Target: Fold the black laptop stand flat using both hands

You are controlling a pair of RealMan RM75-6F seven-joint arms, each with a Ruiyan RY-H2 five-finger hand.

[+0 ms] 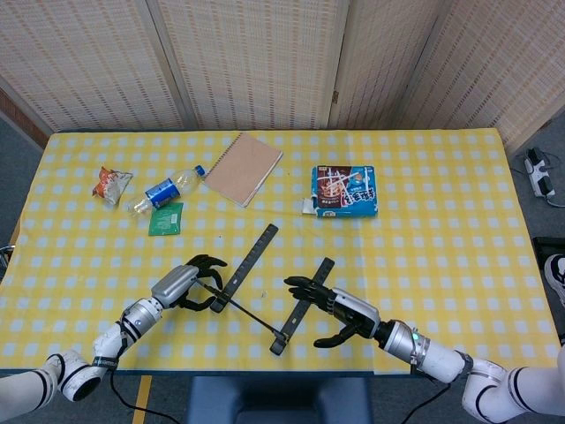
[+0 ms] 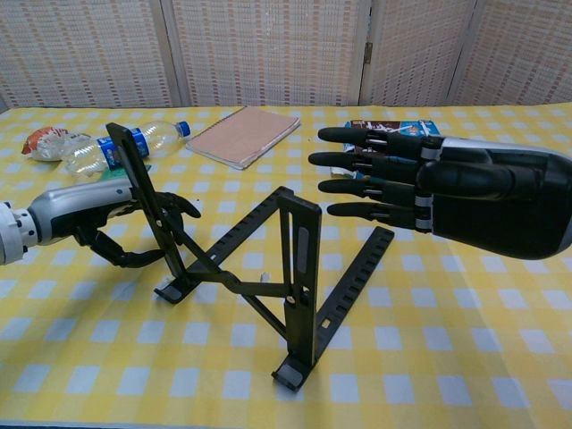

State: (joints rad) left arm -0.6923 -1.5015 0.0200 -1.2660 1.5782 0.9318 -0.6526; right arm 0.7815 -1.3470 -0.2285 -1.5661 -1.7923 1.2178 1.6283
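The black laptop stand (image 1: 244,265) stands unfolded near the table's front edge, with its rails raised and a cross brace between them (image 2: 299,268). My left hand (image 1: 181,287) is at the stand's left rail. In the chest view its fingers (image 2: 177,207) curve behind the rail and its thumb sits below, still wide apart; I cannot tell whether they touch it. My right hand (image 1: 344,314) hovers just right of the right rail. Its fingers (image 2: 375,165) are straight and spread, and it holds nothing.
On the yellow checked table lie a brown notebook (image 1: 244,168), a plastic bottle (image 1: 168,188), a snack packet (image 1: 111,184), a green packet (image 1: 165,218) and a blue box (image 1: 345,191), all behind the stand. The table's front edge lies close in front of both hands.
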